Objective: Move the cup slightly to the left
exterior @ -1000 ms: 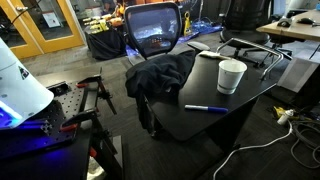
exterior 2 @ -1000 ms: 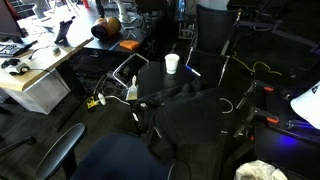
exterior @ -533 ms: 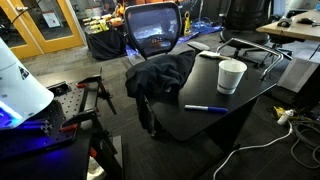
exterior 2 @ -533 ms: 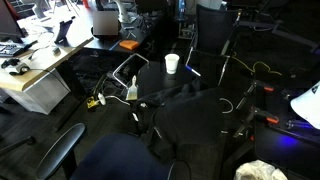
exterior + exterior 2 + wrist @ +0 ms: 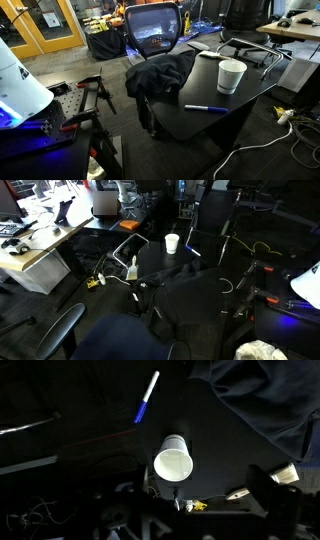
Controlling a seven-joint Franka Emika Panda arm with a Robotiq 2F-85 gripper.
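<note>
The white cup [image 5: 231, 76] stands upright on the black table [image 5: 205, 125], near its far right part. It shows in both exterior views, small in the one from farther off [image 5: 172, 244]. In the wrist view I look down into the cup's open mouth [image 5: 173, 460] from high above. My gripper [image 5: 200, 510] sits dark at the bottom of the wrist view, well above the cup and apart from it. One finger [image 5: 275, 485] shows at the right, and the jaws stand wide apart with nothing between them. The gripper shows in only one of the exterior views.
A blue pen [image 5: 205, 107] lies on the table in front of the cup, also in the wrist view [image 5: 147, 398]. A dark jacket [image 5: 160, 75] lies heaped on the table by an office chair [image 5: 153, 30]. Cables [image 5: 290, 120] lie on the floor beyond the table edge.
The cup and pen have not moved. My gripper has moved lower and sideways.
</note>
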